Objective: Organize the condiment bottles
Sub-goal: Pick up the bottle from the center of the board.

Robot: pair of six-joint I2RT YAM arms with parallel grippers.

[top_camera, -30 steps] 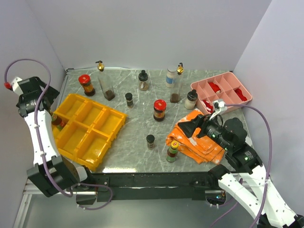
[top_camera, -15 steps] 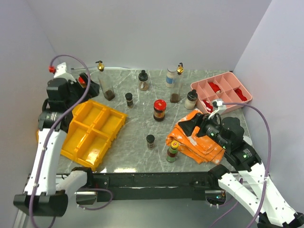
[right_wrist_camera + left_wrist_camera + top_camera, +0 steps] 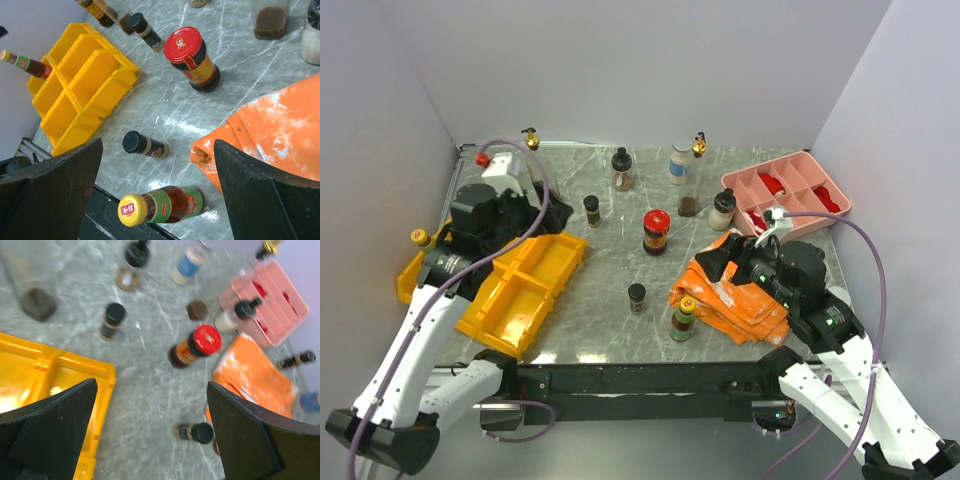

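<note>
Condiment bottles [image 3: 656, 232] sit mostly scattered across the table [image 3: 610, 270], near the yellow bins [image 3: 520, 290]; left gripper [image 3: 150, 440] and right gripper [image 3: 157, 190] both hang wide open, empty; guessing they're lining up a grab

At the overhead view's upper left, the left arm [image 3: 485, 225] hid the lower part of a gold-spouted bottle [image 3: 530, 138].

Yellow bins [image 3: 558, 262], pink tray [image 3: 798, 190], orange cloth [image 3: 740, 300] mottled white, grey veined table [image 3: 610, 290], red-capped jar [image 3: 656, 232]
</note>
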